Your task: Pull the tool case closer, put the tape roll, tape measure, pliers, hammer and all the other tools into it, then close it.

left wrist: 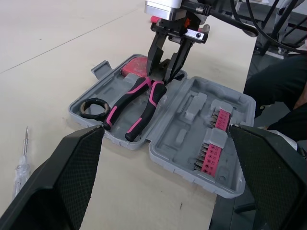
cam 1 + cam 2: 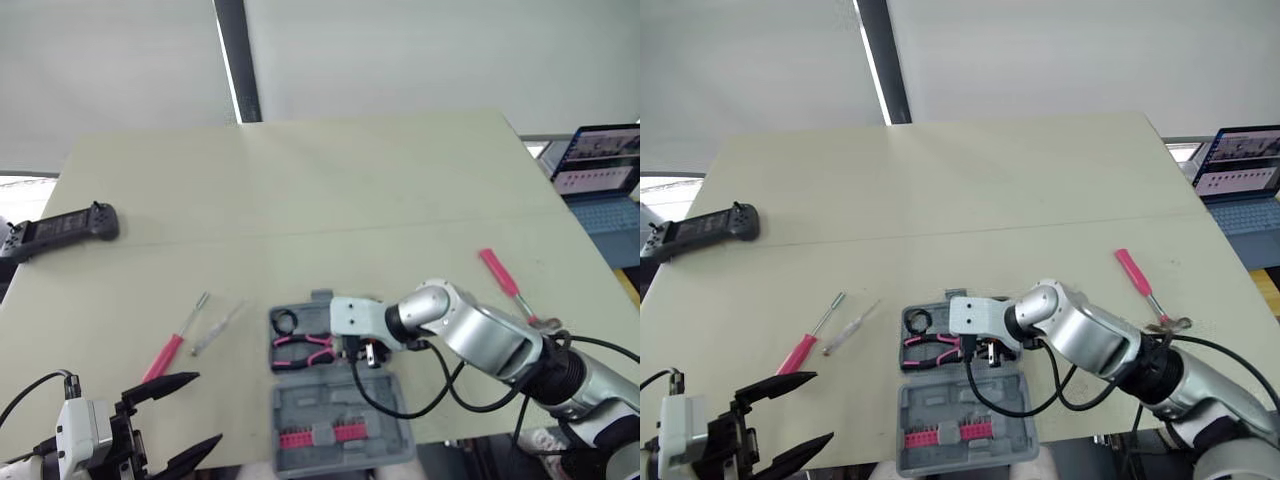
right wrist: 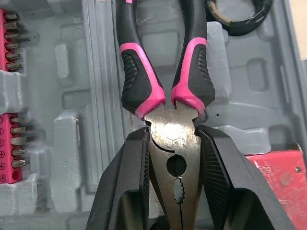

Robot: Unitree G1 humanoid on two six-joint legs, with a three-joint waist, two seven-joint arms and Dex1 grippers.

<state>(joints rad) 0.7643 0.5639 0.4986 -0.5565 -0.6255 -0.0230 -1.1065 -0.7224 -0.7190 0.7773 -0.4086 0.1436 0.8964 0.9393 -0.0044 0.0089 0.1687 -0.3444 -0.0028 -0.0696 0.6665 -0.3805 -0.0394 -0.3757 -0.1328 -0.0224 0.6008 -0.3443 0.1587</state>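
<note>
The grey tool case (image 2: pixel 300 400) lies open near the table's front edge. Inside it are the black-and-pink pliers (image 3: pixel 144 72), a black tape roll (image 2: pixel 285 322) and a red tape measure (image 3: pixel 276 177). My right gripper (image 1: pixel 160 75) reaches down into the case and is shut on the pliers' metal head. The pink-handled hammer (image 2: pixel 505 280) lies on the table to the right. A pink-handled screwdriver (image 2: pixel 170 350) and a clear-handled one (image 2: pixel 215 330) lie left of the case. My left gripper (image 2: pixel 205 408) hovers open at the front left, holding nothing.
Rows of pink bits (image 2: pixel 320 435) sit in the case's near half. A black controller (image 2: pixel 65 230) lies at the far left of the pale green table (image 2: pixel 350 190). A laptop (image 2: pixel 600 165) stands beyond the right edge.
</note>
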